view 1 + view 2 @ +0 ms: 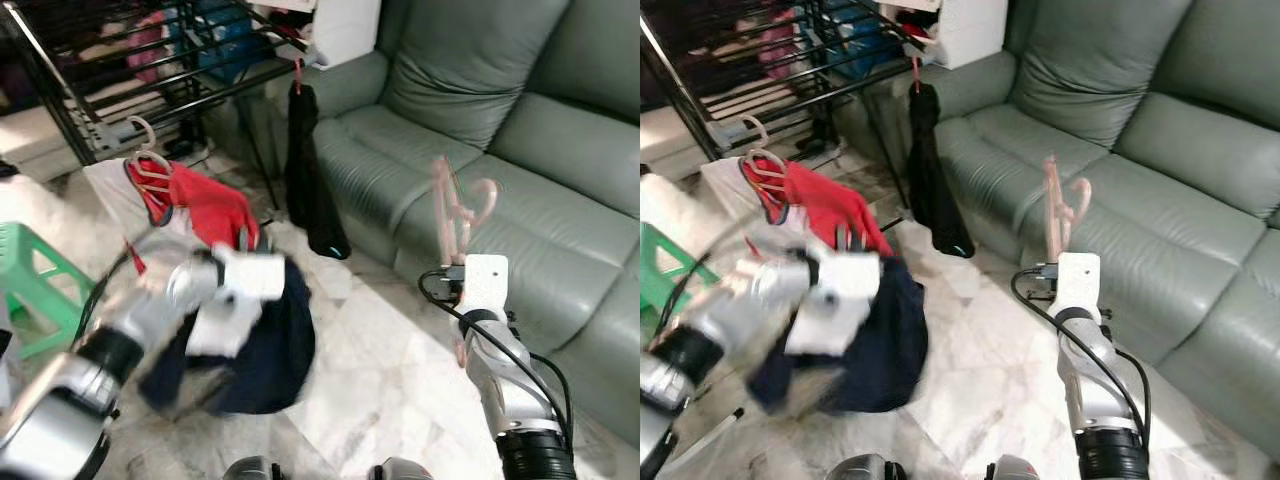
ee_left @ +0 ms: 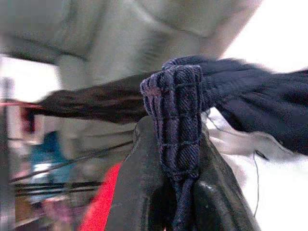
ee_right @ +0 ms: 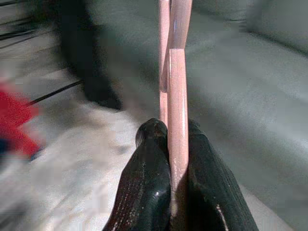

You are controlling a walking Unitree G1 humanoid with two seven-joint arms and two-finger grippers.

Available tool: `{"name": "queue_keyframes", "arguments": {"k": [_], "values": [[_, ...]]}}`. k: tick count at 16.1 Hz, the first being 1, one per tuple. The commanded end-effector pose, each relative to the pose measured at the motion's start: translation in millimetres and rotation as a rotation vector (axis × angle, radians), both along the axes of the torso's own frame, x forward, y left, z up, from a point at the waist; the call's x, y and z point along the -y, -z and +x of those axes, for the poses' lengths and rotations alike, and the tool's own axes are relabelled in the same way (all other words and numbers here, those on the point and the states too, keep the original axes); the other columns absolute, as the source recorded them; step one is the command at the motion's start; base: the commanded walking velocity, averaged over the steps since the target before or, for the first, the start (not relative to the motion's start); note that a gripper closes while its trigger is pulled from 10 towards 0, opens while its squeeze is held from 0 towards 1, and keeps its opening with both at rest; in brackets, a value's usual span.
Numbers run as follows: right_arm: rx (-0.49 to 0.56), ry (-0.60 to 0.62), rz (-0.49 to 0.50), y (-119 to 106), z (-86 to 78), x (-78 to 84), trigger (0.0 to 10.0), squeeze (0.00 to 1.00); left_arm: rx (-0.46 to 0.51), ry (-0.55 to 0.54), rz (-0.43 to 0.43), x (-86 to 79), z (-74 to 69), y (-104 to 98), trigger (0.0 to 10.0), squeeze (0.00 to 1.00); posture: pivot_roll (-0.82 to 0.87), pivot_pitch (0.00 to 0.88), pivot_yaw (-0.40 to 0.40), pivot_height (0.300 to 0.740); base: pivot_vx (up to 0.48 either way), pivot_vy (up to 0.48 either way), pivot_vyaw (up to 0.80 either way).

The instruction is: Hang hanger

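My right gripper [image 3: 175, 144] is shut on a pink plastic hanger [image 1: 455, 215], held upright in front of the green sofa [image 1: 540, 190]; its bars [image 3: 175, 72] run between the fingers. My left gripper [image 2: 175, 159] is shut on a fold of a dark navy garment [image 1: 265, 350], which hangs from it above the floor, blurred. A black drying rack [image 1: 130, 80] stands at the back left, with a black garment [image 1: 305, 170] hanging from its corner.
A red garment [image 1: 205, 205] on a pink hanger and white cloth hang from the rack left of centre. A green stool [image 1: 35, 285] stands at the far left. Marble floor [image 1: 390, 380] lies between my arms.
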State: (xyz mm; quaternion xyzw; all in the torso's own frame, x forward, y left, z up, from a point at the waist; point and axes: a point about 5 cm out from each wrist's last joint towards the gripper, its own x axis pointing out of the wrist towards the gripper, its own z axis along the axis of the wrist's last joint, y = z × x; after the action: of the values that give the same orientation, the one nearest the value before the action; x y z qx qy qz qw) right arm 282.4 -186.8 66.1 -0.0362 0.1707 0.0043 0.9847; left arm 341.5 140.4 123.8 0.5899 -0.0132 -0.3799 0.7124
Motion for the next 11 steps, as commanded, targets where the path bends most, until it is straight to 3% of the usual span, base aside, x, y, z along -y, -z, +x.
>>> {"name": "queue_keyframes", "arguments": {"k": [1,5,8,11], "values": [[0.026,-0.132,0.014,-10,3.2,-8.4,10.0,0.00,0.074,0.002,-0.026,0.0,8.9,-13,10.0,0.00,-0.02,0.001,0.057,0.740,0.000,0.000,0.00],[-0.097,-0.368,-0.120,-9,-4.3,17.7,10.0,0.00,0.143,0.001,-0.016,2.8,21.2,-15,10.0,0.00,-0.04,0.000,0.067,0.740,0.000,0.000,0.00],[-0.188,-0.538,-0.178,-13,-21.7,31.5,10.0,0.00,0.158,-0.033,-0.018,-1.8,26.4,-16,10.0,0.00,-0.05,0.000,0.071,0.740,0.000,0.000,0.00],[-0.288,-0.652,-0.234,-22,-48.6,62.4,10.0,0.00,0.156,-0.096,-0.045,-12.8,28.9,-11,10.0,0.00,-0.07,0.000,0.077,0.740,0.000,0.000,0.00]]}}
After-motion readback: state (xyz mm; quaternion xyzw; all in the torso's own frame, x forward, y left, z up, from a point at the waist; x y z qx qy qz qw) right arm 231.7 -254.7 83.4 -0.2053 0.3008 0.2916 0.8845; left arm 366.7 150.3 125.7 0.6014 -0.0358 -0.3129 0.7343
